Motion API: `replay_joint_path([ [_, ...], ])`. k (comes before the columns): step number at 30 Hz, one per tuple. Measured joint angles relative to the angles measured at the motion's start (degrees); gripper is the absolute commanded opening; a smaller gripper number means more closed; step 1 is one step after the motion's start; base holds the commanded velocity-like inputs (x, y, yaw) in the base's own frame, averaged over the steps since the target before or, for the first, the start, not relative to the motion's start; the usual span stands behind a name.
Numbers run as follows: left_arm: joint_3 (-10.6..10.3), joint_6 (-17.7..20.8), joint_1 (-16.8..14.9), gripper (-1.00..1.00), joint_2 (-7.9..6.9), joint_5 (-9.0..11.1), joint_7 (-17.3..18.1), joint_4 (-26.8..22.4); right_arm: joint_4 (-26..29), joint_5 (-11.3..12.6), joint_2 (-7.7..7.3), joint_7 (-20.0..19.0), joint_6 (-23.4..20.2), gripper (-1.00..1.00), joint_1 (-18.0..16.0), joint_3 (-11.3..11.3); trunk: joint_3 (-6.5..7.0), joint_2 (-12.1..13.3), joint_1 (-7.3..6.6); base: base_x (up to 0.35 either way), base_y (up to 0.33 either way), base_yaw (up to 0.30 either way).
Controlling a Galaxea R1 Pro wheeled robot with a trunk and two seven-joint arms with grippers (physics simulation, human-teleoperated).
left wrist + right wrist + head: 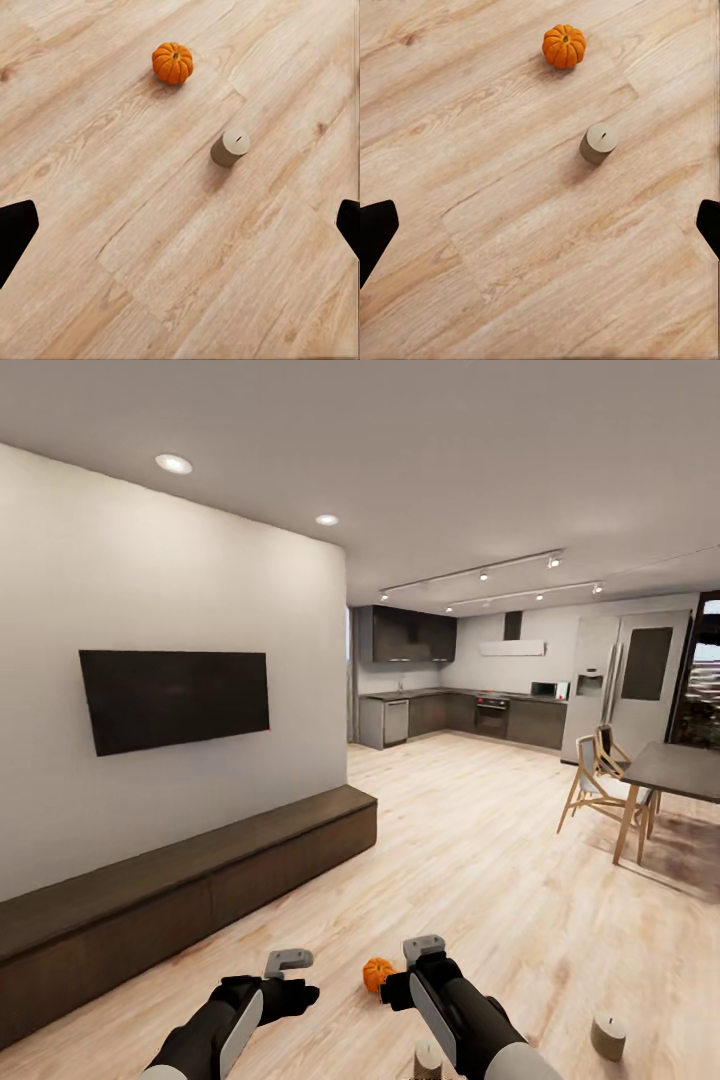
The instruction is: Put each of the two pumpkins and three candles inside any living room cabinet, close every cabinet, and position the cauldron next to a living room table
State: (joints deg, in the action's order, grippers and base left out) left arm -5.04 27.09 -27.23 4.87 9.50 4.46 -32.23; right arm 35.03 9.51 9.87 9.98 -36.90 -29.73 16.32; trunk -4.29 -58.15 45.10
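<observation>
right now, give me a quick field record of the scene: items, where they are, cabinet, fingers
pumpkin: on the wood floor, between the two arms
candles: one on the floor right of the right arm; one at the head view's bottom edge
cabinet: under the TV, all fronts shut
left gripper: fingers spread, empty
right gripper: fingers spread, empty
table: far right, with chairs

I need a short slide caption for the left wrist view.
Pumpkin and upright candle standing apart on the wood floor.
</observation>
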Motion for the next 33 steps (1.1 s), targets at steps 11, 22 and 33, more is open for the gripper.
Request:
replay_joint_path([
  [11,0.0,0.0,0.0,1.00,0.00,0.0,0.0,0.0,0.0,0.0,0.00,0.0,0.0,1.00,0.0,0.0,0.00,0.0,0.00,0.000,0.000,-0.287],
  [22,0.0,0.0,0.0,1.00,0.00,0.0,0.0,-0.1,0.0,0.0,0.00,0.0,0.0,1.00,0.0,0.0,0.00,0.0,0.00,0.000,0.000,-0.286],
  [33,0.0,0.1,0.0,1.00,-0.01,0.0,0.0,-0.2,0.0,0.0,-0.03,0.0,0.0,1.00,0.0,0.0,0.00,0.0,0.00,-0.040,0.000,-0.094],
])
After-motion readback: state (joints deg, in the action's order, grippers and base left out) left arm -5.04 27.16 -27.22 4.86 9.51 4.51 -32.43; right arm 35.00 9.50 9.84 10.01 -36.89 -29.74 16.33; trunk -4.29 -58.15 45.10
